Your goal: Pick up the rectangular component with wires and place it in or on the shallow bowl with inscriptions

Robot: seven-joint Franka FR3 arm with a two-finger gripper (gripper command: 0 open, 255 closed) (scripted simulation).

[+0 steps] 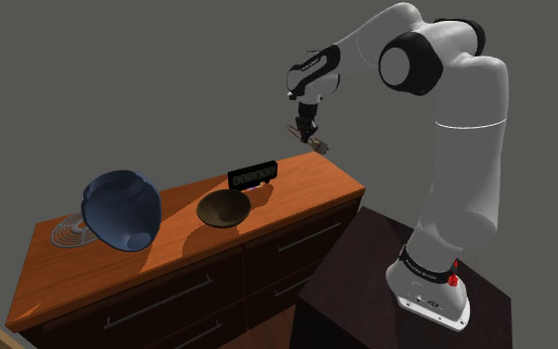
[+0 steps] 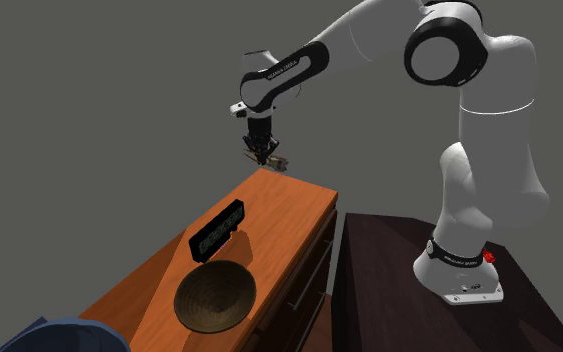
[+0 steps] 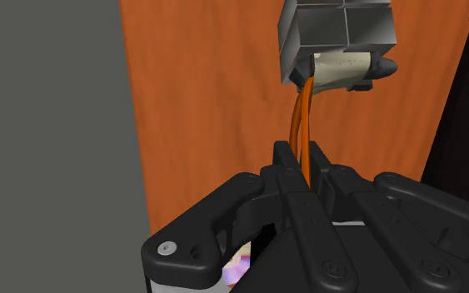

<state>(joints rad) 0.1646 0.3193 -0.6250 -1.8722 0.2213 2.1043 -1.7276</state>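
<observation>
Grey, featureless walls back the scene. Item one: a wooden dresser with an orange-brown top and dark drawer fronts with bar handles. Item two: the white arm, rising from a dark box stand beside the dresser's end and bending over towards that end. Item three: a large blue rounded vessel, tipped on its side at the shoulder view's left end of the top. Item four: a flat spiral mat, partly under the blue vessel. Item five: a dark shallow bowl, upright near the middle of the top. Item six: a black rectangular plaque with pale characters, standing on edge just behind the bowl. Item seven: the rectangular component, a grey metallic block with a cream cylinder and a dark tip, hanging in the air over the dresser's end nearest the stand, well apart from the bowl. Item eight: the black gripper, pointing down, its fingers clenched on the component's orange wires, from which the block dangles.
</observation>
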